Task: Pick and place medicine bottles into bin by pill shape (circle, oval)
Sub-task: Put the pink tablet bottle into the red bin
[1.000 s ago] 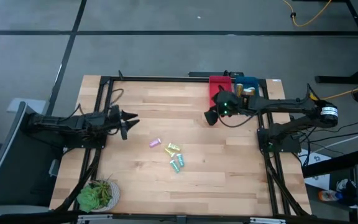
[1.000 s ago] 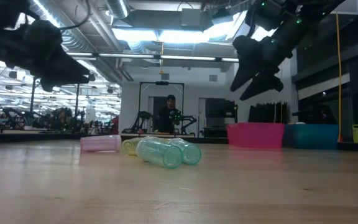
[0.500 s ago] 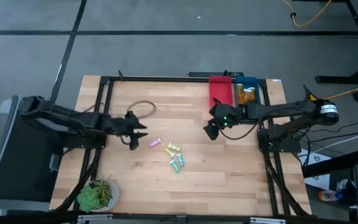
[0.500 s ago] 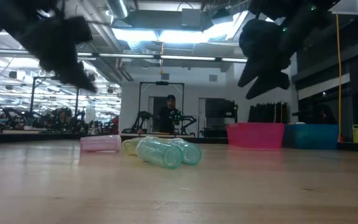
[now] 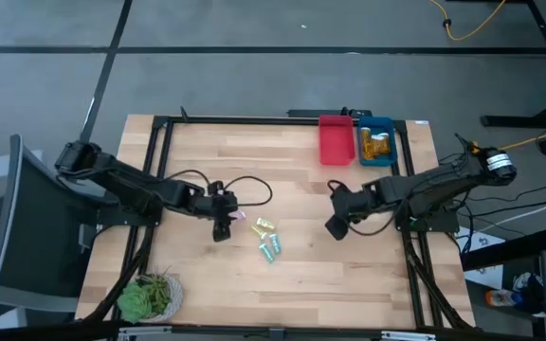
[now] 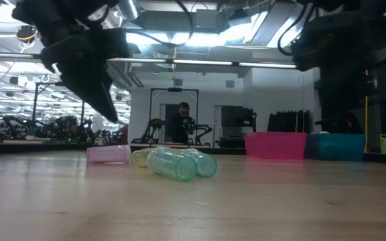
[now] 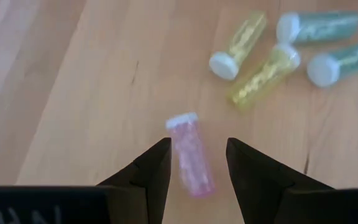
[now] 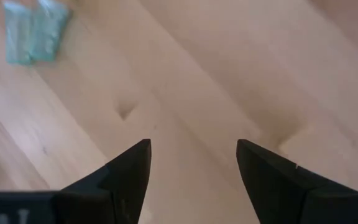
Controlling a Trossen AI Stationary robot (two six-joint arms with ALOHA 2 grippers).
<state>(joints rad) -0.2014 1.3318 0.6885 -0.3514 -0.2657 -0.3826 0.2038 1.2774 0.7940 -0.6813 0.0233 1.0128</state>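
Right over the pink bottle (image 7: pixel 191 155) sits our left gripper (image 7: pixel 196 163), jaws part open, holding nothing; the bottle lies flat on the wooden table (image 5: pixel 207 156), framed betw. the two fingers in the left wrist view, white cap pointing away from the wrist, long axis roughly along the fingers. So we judge a straight drop and a close across its width should take it. Beside the pink bottle lie two yellow bottles (image 7: pixel 253 53) and two teal bottles (image 7: pixel 328 43), apart from it. Our right gripper (image 5: pixel 337 225) hangs well beyond the teal pair, jaws part open, empty, so left arm is nearer. Far from the pink bottle stand the red bin (image 5: pixel 335 142) and blue bin (image 5: pixel 377 142). No readable labels.
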